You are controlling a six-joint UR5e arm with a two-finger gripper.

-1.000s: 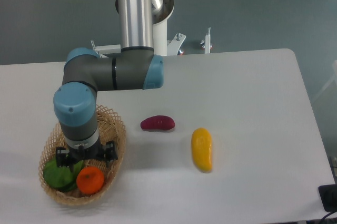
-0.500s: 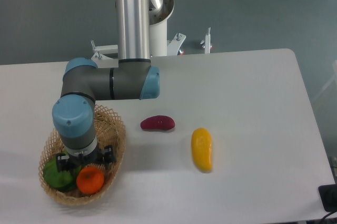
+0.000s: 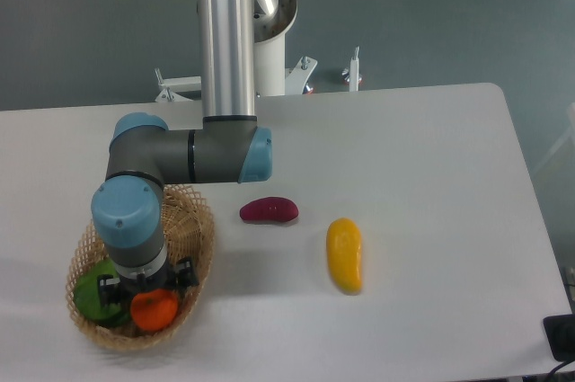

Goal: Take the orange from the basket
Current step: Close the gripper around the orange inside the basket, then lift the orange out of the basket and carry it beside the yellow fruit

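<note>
The orange (image 3: 154, 310) lies in the front right part of the woven basket (image 3: 196, 225) at the table's front left. A green vegetable (image 3: 90, 297) lies beside it on the left. My gripper (image 3: 146, 288) hangs straight down into the basket, directly over the orange's upper edge. The fingers show below the wrist, wide open and not closed on the fruit. Nearly the whole orange shows.
A dark red-purple fruit (image 3: 268, 210) lies on the white table right of the basket. An elongated yellow-orange fruit (image 3: 344, 254) lies further right. The arm's column and base (image 3: 229, 31) stand at the table's back edge.
The wrist has moved down and slightly forward over the orange. It now covers at most the fruit's upper edge, which was fully visible before.
</note>
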